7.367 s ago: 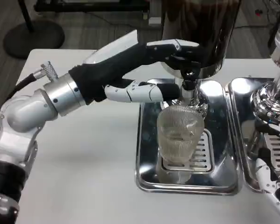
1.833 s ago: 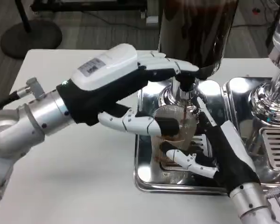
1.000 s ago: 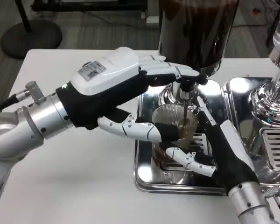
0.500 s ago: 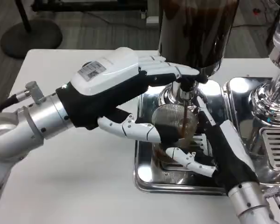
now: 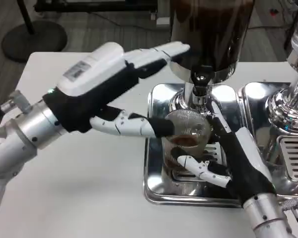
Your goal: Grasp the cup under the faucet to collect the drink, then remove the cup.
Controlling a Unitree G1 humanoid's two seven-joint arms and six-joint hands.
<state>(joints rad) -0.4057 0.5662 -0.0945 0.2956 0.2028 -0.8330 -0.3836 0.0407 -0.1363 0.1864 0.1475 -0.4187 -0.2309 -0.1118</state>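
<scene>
Once it holds the cup (image 5: 187, 141) around its middle under the faucet (image 5: 200, 85), the right robot hand (image 5: 231, 161) should lift slowly, because it looks slippery and could spill, while the left robot hand (image 5: 107, 84) stays open.

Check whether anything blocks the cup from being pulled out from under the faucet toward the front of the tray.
The right hand is open around the cup, which stands on the tray below the faucet. The left hand reaches in from the left, its thumb above the cup's left side. Nothing visible stands in front of the cup.
</scene>
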